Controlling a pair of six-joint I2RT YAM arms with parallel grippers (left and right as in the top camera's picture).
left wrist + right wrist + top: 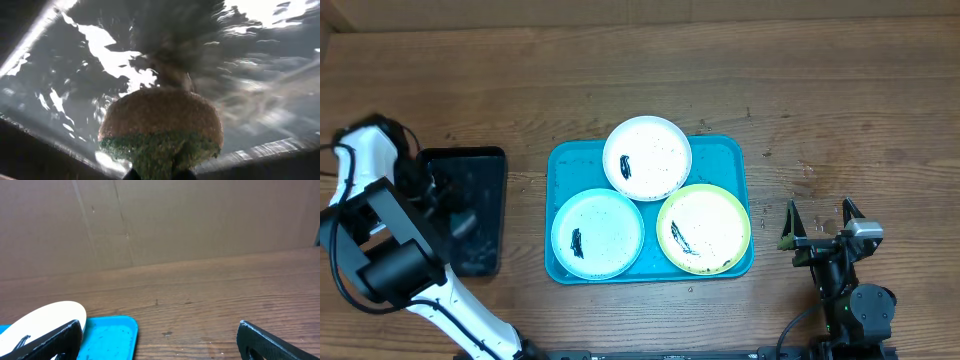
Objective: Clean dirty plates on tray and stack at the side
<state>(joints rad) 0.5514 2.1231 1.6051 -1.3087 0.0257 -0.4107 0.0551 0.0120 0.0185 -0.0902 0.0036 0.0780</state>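
Note:
Three plates lie on the blue tray [731, 153]: a white-rimmed one [647, 158] at the back, a light blue one [597, 234] front left, and a yellow-green one [704, 228] front right. Each has dark smears. My left gripper [438, 190] is over the black tray [485, 170], shut on a brown and green sponge [160, 125] that is held just above the wet tray floor [75, 75]. My right gripper [821, 226] is open and empty, right of the blue tray. In the right wrist view it [160, 347] sees the tray corner [112, 335] and a pale plate edge [47, 320].
The black tray stands left of the blue tray, with a narrow strip of wooden table [528, 200] between them. A cardboard wall [175, 225] stands beyond the table's far edge. Bare wood [840, 120] lies right of the blue tray.

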